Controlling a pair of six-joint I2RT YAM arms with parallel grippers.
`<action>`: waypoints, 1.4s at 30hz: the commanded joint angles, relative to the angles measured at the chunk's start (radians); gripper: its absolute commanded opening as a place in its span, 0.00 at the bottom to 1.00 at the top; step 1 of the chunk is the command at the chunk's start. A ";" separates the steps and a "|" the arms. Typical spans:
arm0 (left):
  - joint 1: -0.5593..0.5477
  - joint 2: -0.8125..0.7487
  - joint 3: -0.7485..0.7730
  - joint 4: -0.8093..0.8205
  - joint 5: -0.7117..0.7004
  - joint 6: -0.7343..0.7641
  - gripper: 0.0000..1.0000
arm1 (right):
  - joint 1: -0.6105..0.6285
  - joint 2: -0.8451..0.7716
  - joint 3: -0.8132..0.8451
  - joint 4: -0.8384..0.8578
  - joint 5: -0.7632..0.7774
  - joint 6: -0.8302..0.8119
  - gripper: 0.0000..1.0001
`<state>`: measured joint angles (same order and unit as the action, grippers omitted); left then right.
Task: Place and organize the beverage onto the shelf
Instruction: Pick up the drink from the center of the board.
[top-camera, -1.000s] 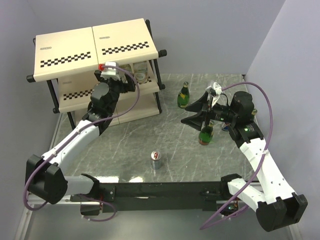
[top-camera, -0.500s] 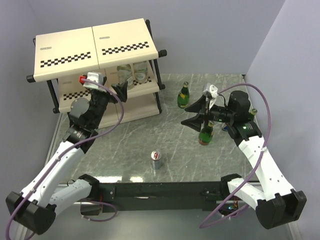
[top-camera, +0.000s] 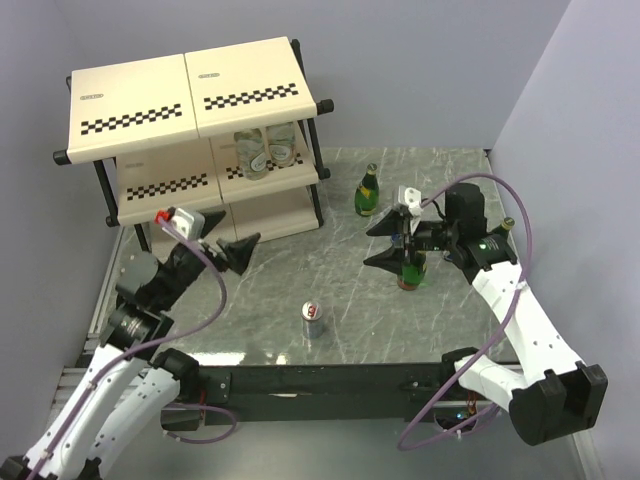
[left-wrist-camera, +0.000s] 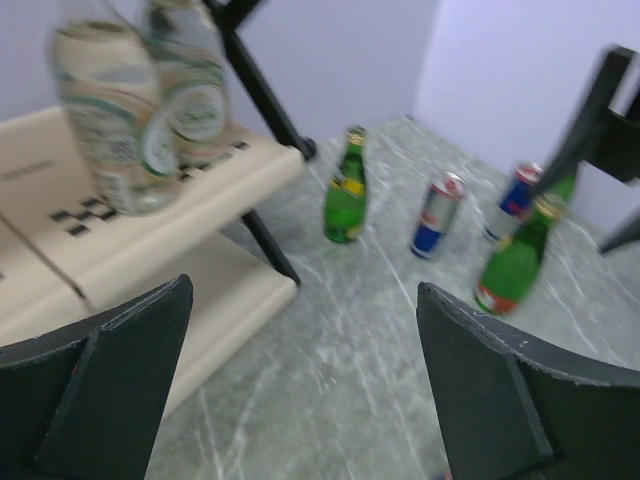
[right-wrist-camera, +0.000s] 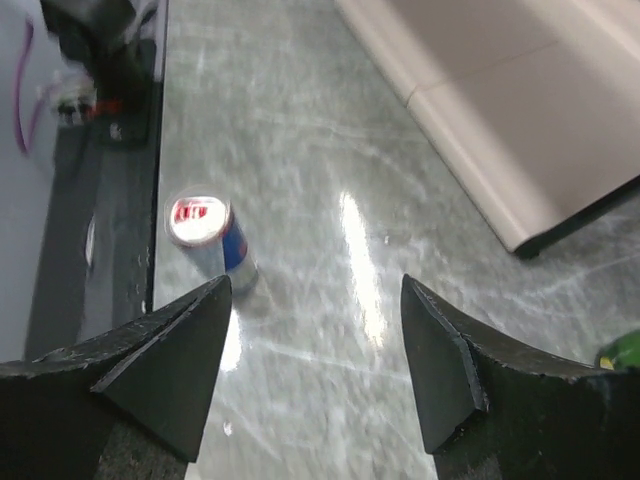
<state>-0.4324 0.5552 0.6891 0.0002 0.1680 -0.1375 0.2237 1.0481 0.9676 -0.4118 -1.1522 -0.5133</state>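
The right jaws are open and empty; a green bottle (top-camera: 410, 274) stands just beside them on the bench (top-camera: 330, 262). The left jaws, wide open, empty, are apart from the shelf's (top-camera: 140, 95) clear bottles (top-camera: 265, 150)

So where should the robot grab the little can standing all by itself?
Probably the can by its round body, one finger on each side, coming in level. It stands upright with nothing close by, so any side works; its flat top gives nothing to pinch.
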 joint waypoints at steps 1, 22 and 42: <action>0.003 -0.069 -0.054 -0.046 0.154 0.022 1.00 | -0.007 0.009 0.068 -0.245 -0.004 -0.267 0.75; 0.003 -0.060 -0.059 -0.178 0.056 0.001 0.99 | 0.327 0.164 0.105 -0.577 0.242 -0.817 0.75; 0.003 -0.121 -0.060 -0.183 0.002 0.007 0.99 | 0.698 0.412 0.241 -0.352 0.505 -0.499 0.75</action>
<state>-0.4324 0.4484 0.5896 -0.2073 0.1818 -0.1280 0.9054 1.4445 1.1641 -0.7948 -0.6838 -1.0473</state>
